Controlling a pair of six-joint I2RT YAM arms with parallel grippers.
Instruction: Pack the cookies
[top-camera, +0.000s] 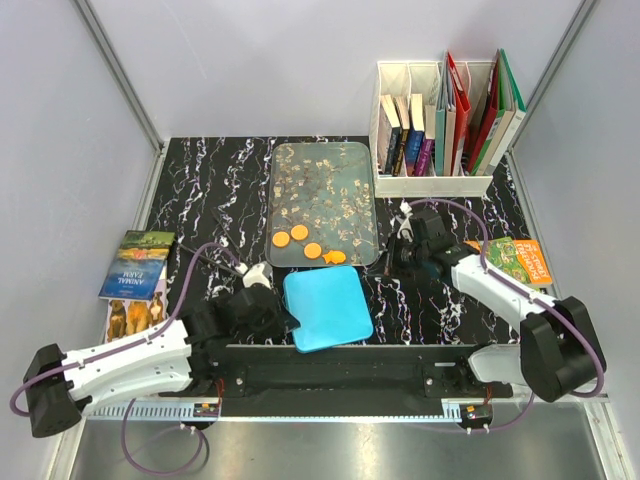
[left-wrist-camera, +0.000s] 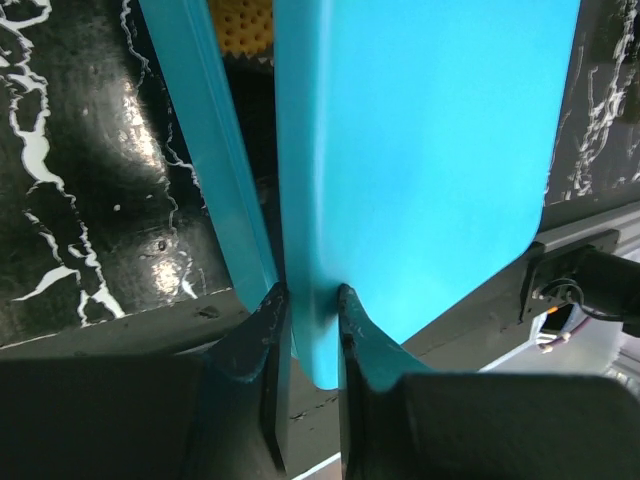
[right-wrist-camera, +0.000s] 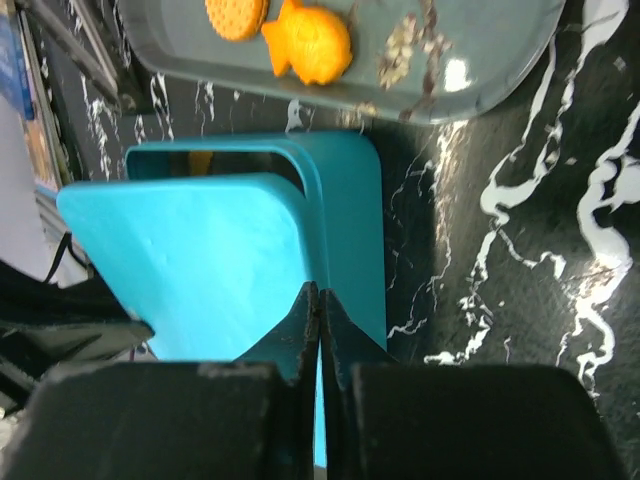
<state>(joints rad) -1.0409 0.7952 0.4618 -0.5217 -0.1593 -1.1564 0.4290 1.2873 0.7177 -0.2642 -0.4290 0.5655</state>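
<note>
- Left gripper (left-wrist-camera: 310, 296): fingers pinched the left edge of a flat turquoise plastic lid (left-wrist-camera: 420, 150), which was tilted over a turquoise rectangular plastic box (left-wrist-camera: 203, 140).
- Right gripper (right-wrist-camera: 318, 300): fingers were pressed together with nothing between them, just right of the tray.
- Three round orange cookies (top-camera: 299, 232) and an orange fish-shaped cookie (right-wrist-camera: 308, 42) lay at the near end of a grey translucent patterned tray (right-wrist-camera: 500, 60).
- Another orange cookie (left-wrist-camera: 240, 25) showed partly inside the box.

- I see three round orange cookies (top-camera: 299, 232) lying flat, close together, on the tray's (top-camera: 371, 200) near-left corner.
- A fish-shaped orange cookie (right-wrist-camera: 308, 45) lies flat beside them.
</note>
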